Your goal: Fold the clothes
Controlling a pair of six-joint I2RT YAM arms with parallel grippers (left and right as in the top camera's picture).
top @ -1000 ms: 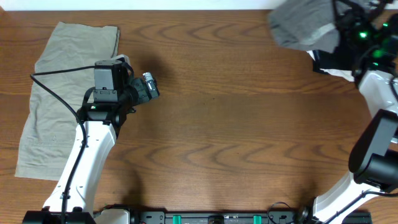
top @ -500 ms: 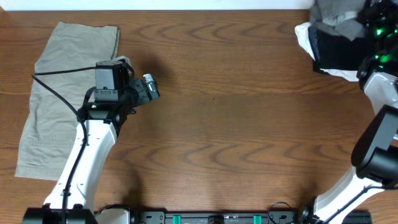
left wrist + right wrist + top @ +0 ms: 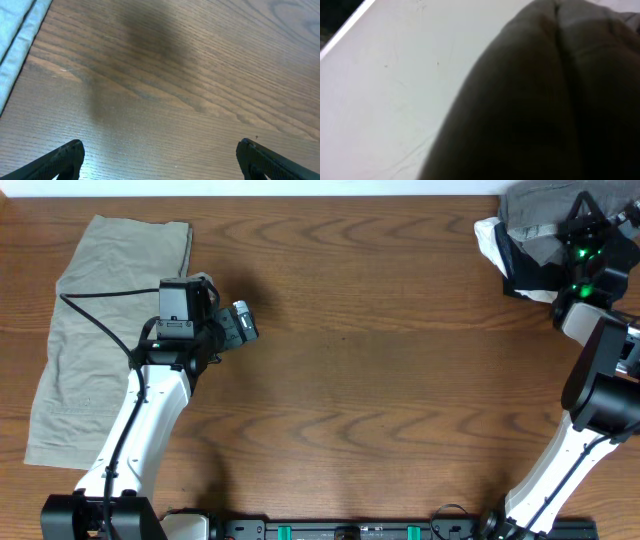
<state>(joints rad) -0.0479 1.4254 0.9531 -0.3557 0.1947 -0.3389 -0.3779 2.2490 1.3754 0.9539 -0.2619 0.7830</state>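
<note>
Pale khaki garment [image 3: 80, 330] on wooden table [image 3: 380, 380]

we see left gripper [image 3: 243, 325] over table [image 3: 380, 380], beside khaki garment [image 3: 90, 350] | right gripper [image 3: 584, 218] at grey shorts [image 3: 535, 205], far-right corner | its grip unreadable

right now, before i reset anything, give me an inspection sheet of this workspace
surface: brown wooden table, no spills seen
job's things: grey shorts folded at the far right corner
clutter: pale khaki garment lying flat at left; black and white item under the shorts, kind unclear
grippers: left gripper open over bare wood; right gripper at the shorts, jaws hidden
cables: black cable loops from the left arm over the khaki garment
surroundings: black rail along the near edge
</note>
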